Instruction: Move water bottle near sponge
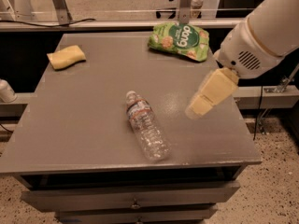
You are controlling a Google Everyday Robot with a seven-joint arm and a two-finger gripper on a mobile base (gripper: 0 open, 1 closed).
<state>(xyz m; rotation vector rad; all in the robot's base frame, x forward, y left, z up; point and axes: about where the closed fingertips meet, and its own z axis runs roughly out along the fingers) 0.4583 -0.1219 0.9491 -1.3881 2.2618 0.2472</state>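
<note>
The water bottle (145, 125) lies on its side near the middle of the grey table (84, 120), its white cap pointing to the far left. The pale yellow sponge (66, 57) lies flat at the table's far left corner, well apart from the bottle. My gripper (200, 106), with yellowish pads, hangs over the right part of the table, to the right of the bottle and above the surface. It touches nothing and holds nothing.
A green snack bag (179, 40) lies at the table's far right. The white arm (261, 36) reaches in from the upper right. A drawer front (135, 202) sits below the table's near edge. Speckled floor lies to the right.
</note>
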